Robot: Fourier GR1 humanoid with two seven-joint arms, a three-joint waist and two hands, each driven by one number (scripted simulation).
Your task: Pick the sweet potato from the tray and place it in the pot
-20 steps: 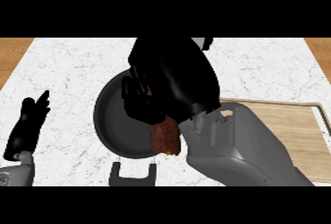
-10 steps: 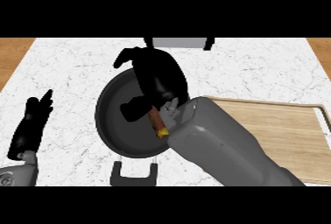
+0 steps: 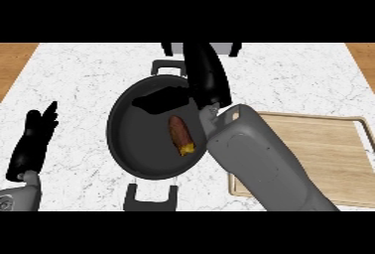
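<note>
The sweet potato [image 3: 181, 134], long and reddish-brown with a yellow end, lies inside the dark round pot [image 3: 135, 149] on the white marbled worktop [image 3: 81, 74]. The flat wooden tray [image 3: 330, 154] is to the right of the pot. The right hand [image 3: 206, 74] is above the pot's far rim, fingers straight, holding nothing. The left hand [image 3: 33, 144] rests open at the left edge.
</note>
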